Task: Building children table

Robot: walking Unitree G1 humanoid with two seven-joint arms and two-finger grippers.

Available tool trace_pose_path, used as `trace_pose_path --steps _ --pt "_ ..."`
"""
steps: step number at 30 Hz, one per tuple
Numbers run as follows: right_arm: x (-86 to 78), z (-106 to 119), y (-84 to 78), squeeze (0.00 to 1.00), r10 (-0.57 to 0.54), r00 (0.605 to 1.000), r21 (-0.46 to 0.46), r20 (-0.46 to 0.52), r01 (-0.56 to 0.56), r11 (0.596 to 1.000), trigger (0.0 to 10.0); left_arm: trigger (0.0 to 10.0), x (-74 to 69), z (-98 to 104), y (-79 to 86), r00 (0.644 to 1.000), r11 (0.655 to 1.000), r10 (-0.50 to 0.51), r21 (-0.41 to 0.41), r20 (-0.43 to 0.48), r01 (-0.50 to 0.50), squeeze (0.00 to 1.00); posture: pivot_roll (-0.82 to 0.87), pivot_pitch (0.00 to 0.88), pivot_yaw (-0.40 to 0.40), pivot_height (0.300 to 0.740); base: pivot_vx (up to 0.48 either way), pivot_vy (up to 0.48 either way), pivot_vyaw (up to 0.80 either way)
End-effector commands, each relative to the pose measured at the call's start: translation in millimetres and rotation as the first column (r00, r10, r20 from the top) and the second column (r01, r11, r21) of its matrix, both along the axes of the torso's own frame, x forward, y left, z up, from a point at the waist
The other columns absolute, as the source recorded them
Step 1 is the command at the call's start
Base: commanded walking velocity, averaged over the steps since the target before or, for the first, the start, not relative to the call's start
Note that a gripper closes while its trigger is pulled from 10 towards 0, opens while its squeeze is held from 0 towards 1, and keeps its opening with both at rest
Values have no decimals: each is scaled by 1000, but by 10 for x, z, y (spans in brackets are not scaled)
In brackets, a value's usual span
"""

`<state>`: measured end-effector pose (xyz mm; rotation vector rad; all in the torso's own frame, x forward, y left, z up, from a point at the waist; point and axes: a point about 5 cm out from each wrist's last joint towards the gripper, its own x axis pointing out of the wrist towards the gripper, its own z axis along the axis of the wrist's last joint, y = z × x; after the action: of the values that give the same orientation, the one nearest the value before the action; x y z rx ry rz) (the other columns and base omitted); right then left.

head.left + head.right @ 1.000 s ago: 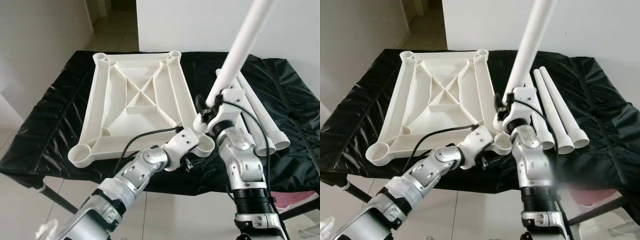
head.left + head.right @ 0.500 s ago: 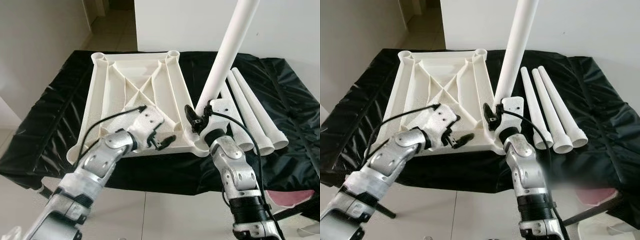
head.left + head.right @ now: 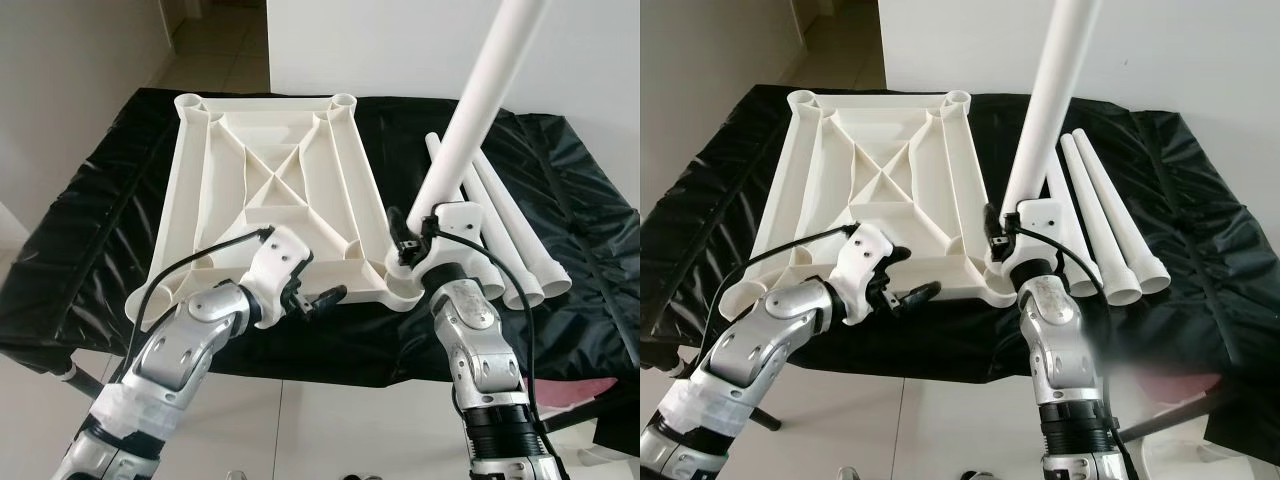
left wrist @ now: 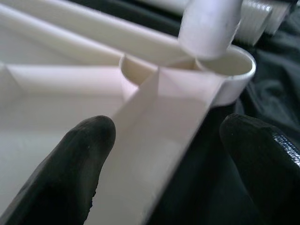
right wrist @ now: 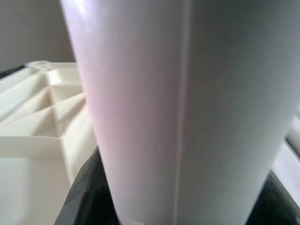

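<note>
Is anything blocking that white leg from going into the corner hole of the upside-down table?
Nothing visible does. The right gripper holds the leg tilted, its lower end right at the near corner socket of the tabletop. The left gripper is beside it, over the near edge.

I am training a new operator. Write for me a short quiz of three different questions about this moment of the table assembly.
1. True or false: the right end effector holds a white leg nearly upright over the near right corner socket of the upside-down tabletop.
2. How many spare legs lie on the black cloth to the right of the tabletop?
A. one B. three C. five
3. Fill in: the left end effector is ____, its fingers on both sides of the tabletop's near edge.

Key: 1 true; 2 B; 3 open
</note>
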<state>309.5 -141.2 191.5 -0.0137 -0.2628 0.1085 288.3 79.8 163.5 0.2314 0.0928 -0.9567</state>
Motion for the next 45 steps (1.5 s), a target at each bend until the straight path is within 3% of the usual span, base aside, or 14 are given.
trace_pose_path --steps 1,5,13,27,32,36,45 --pt "-33 24 13 0 -10 1000 2 23 10 1000 10000 10000 -78 -29 -41 995 996 -90 12 -30 90 0 39 116 -38 740 0 0 0" --pt "-104 -2 16 0 -41 999 -5 28 41 999 10000 10000 -102 -29 -28 997 997 -74 8 -37 75 0 38 116 -45 740 0 0 0" --pt "-218 -101 118 0 6 1000 -17 9 -6 1000 10000 10000 -95 26 -47 997 998 -69 -5 -33 69 0 29 119 -45 740 0 0 0" --pt "-322 -305 98 0 39 999 -93 -6 -39 995 10000 10000 -100 56 -74 997 998 -64 0 -30 64 0 29 132 -45 740 0 0 0" --pt "-334 -377 104 0 56 998 -64 -42 -59 996 10000 10000 -101 53 -70 998 998 -58 4 -30 58 0 29 135 -47 740 0 0 0" --pt "-273 -465 75 0 78 988 38 -131 -74 997 10000 10000 -96 62 -76 998 999 -55 2 -28 55 0 25 135 -47 740 0 0 0" --pt "-184 -481 71 0 92 978 57 -186 -82 995 10000 10000 -84 83 -87 998 998 -55 0 -21 55 0 26 128 -47 740 0 0 0"
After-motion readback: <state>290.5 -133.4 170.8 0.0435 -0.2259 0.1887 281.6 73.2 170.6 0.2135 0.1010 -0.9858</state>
